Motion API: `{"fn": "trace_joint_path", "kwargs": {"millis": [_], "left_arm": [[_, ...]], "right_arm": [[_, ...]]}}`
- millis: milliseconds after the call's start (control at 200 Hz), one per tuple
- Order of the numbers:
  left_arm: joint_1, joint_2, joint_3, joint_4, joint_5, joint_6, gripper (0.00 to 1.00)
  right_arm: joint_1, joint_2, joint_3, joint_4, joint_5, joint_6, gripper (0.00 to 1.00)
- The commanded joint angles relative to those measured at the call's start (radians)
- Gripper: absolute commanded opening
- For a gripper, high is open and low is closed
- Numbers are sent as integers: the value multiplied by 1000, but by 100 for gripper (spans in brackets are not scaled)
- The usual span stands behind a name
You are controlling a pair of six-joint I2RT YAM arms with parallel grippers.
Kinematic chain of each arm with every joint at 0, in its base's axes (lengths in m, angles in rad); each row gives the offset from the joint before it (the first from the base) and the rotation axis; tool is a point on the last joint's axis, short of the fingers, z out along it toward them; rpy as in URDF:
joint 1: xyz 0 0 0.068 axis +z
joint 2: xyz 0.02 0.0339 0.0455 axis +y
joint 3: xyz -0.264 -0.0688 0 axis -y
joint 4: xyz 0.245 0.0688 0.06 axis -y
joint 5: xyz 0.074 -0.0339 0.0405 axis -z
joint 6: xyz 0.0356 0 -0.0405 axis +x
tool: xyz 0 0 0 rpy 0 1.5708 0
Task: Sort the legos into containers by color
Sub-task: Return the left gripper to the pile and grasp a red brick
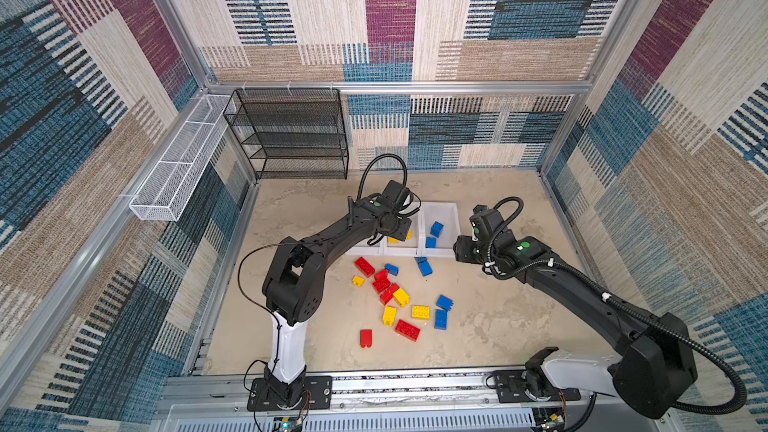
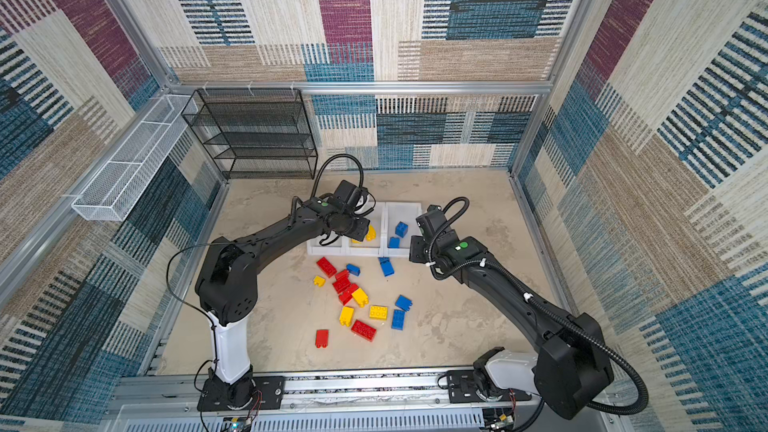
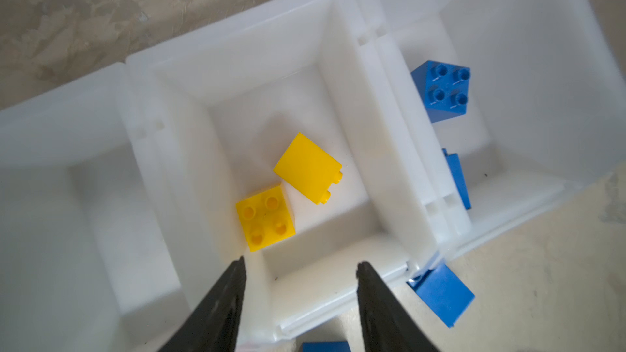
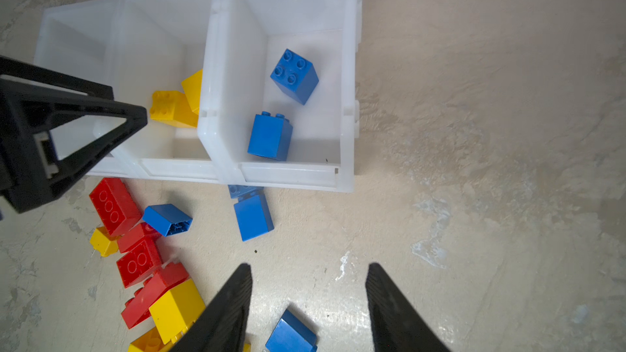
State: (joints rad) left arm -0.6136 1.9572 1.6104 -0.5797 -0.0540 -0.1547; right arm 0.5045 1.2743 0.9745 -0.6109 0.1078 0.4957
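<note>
While left gripper (image 3: 300, 261) and right gripper (image 4: 309, 265) hang spread and empty, two yellow legos (image 3: 306, 167) lie in the middle container (image 3: 254, 45), two blue legos (image 4: 294, 76) in the end container (image 4: 288, 177); loose legos (image 1: 407, 329) litter the table (image 1: 498, 326).

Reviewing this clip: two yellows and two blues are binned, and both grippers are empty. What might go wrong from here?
1. The blue brick lies right at the bins' front wall; a finger may not fit behind it, or could shove the bins.
2. The red bricks are bunched with a yellow brick touching; one grasp may take both colours.
3. The left gripper and right gripper hover close together; they might clash.
</note>
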Motion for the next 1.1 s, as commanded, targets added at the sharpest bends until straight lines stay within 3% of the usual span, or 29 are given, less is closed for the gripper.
{"fn": "trace_joint_path", "kwargs": {"millis": [0, 656, 1097], "left_arm": [[0, -50, -40, 3, -1, 6, 57], [-25, -488, -618, 77, 128, -104, 58], [-116, -522, -755, 155, 160, -161, 55]], "right_arm": [[0, 4, 13, 5, -1, 6, 57], [0, 3, -16, 37, -17, 3, 57], [0, 19, -16, 45, -32, 0, 56]]}}
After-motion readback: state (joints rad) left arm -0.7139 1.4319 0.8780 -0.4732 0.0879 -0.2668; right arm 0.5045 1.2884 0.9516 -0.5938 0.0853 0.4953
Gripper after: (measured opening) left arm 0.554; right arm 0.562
